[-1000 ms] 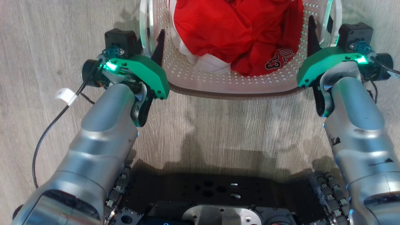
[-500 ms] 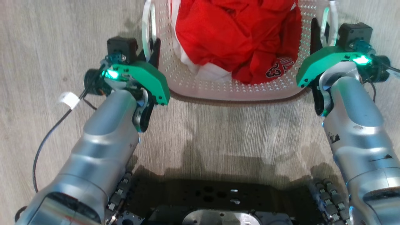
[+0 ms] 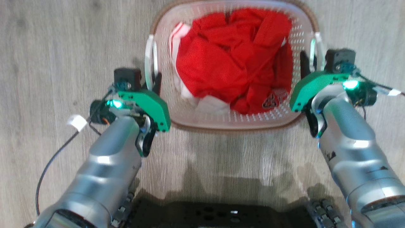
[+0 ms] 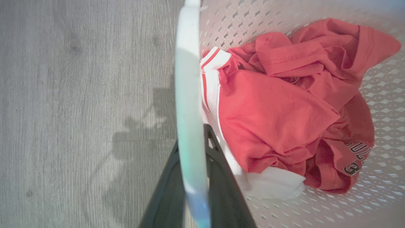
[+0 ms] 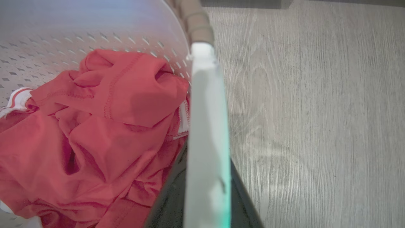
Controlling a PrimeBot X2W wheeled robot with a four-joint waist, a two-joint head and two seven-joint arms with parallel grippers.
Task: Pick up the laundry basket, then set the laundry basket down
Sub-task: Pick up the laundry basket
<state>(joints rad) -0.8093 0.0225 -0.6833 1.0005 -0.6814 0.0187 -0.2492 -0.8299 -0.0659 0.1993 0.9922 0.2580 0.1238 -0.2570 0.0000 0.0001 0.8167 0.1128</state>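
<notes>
Laundry basket (image 3: 232,126) sits on the wood floor (image 3: 47,47) straight ahead of the robot, between the two arms, red clothes (image 3: 227,72) piled inside. I can't tell if its base is off the floor yet.

Left gripper (image 3: 152,83) is clamped on the left handle (image 4: 190,110), one dark finger on each side of the white strap. Right gripper (image 3: 309,65) is clamped the same way on the right handle (image 5: 207,126).

Step in hand, as I judge it: the lift. To do it well, raise both arms together at an even rate so the basket is level and the clothes don't slide. Don't pull the handles outward, since the thin straps look like they'd flex. Both grips sit toward the near end of the handles, so the far end may dip.

Writing: there's a black-and-white print on the red garment (image 4: 354,158), with a "3" readable and the letters above it only partial. No brand is legible.
</notes>
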